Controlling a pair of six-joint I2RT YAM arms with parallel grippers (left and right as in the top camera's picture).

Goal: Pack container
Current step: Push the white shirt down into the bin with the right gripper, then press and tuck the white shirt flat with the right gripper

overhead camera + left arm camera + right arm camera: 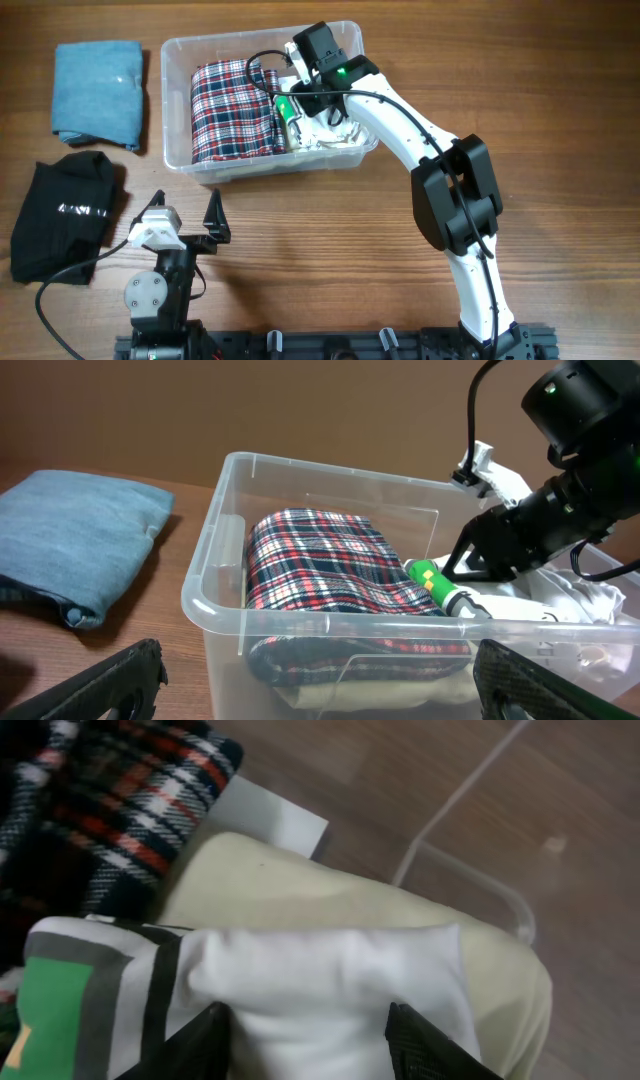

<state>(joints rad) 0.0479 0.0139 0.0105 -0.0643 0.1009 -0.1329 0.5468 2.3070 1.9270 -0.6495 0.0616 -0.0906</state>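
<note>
The right fingers (205,1045) are half open at a folded white cloth (330,980) inside the container (176,100). Under this cloth a cream cloth (300,890) is seen, and past its edge a part of a white label (275,815) is visible on the clear base. Just beside the right fingers a green, striped part of the white cloth (436,582) is seen. The left half of the container is filled by a folded plaid cloth (235,110) in red, white and dark blue, and the green, striped part is touched by its edge. The right arm (400,120) is stretched over the right rim of the container.

The left fingers (110,685) are spread wide and nothing is held between them. They are held well above the worktop (330,250), near the front wall of the container but apart from it.

The container is placed upright at the far middle of the worktop. On its left, apart from its wall, a folded blue cloth (98,92) is laid flat. Nearer to the robot on the same side, a black cloth (65,215) with a pale print is laid, close to the left arm. The worktop is made of brown wood grain. Behind it, in the left wrist view, only a plain brownish background is seen.
</note>
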